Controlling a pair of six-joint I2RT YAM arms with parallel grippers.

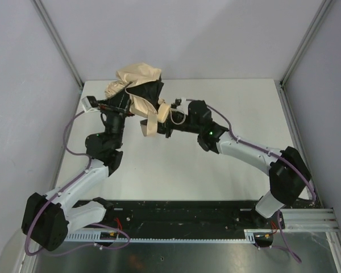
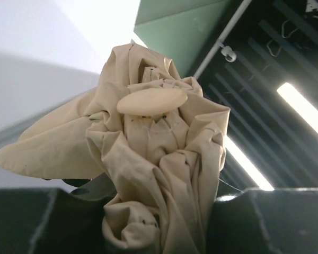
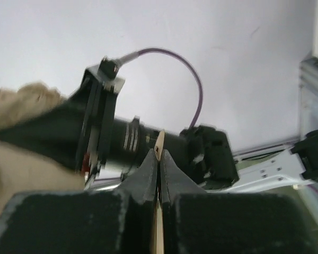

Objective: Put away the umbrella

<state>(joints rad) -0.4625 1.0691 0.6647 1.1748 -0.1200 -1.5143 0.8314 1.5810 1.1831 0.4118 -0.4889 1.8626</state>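
Looking from above, we see the beige umbrella (image 1: pixel 137 85) held over the table (image 1: pixel 216 165) between left gripper (image 1: pixel 124 106) and right gripper (image 1: pixel 163 118). Only the left wrist shows its round cap (image 2: pixel 151 100), with fingers (image 2: pixel 275 222) partly closed, clamping bunched fabric. At the right wrist, fingers (image 3: pixel 143 174) pinch a thin tan strip (image 3: pixel 160 143), perhaps its strap.

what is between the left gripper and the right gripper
The umbrella: its bunched beige fabric and tan strap span from left gripper to right gripper, seen in the top view.

Crumpled beige folding umbrella (image 1: pixel 131 77), fabric in loose bunched folds, aloft over the table's (image 1: pixel 216 170) far-left part.
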